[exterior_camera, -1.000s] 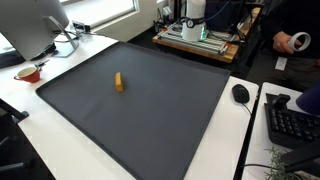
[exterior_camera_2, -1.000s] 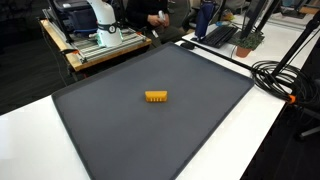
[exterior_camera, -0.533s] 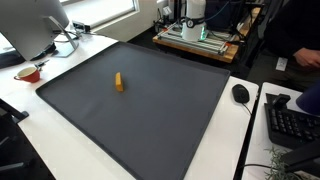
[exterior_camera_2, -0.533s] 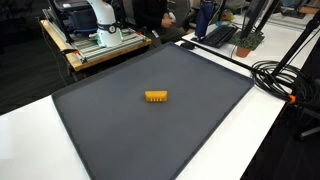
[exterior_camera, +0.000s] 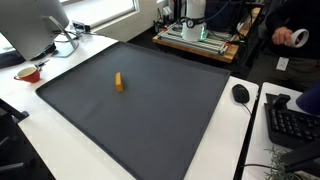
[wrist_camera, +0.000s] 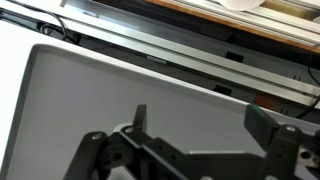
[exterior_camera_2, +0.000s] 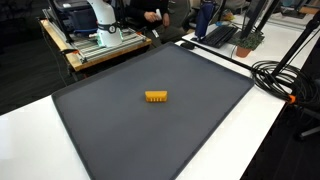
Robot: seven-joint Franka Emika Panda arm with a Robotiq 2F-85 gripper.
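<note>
Block (exterior_camera: 118,82) (exterior_camera_2: 156,97), yellow-orange and oblong, lies alone on the dark mat (exterior_camera: 150,115) in both exterior views. It sits near the mat's middle, a little toward the mat edge away from my arm base (exterior_camera_2: 100,15), with every mat edge well apart from it.

My end effector (wrist_camera: 200,140) shows only in the wrist view. It is spread wide, two dark fingers (wrist_camera: 140,118) with nothing between them, hanging above the mat. That view takes in one rounded mat corner, a strip of white surface (wrist_camera: 15,90) beside it, and the aluminium frame (wrist_camera: 180,55) running just beyond the mat's edge.

The block does not appear in the wrist view, so it is away from the stretch of mat under my fingers. I cannot tell how far.

Off the mat, a mouse (exterior_camera: 240,93) rests on the surface near one mat corner, and black cables (exterior_camera_2: 280,75) loop beside another mat edge.
</note>
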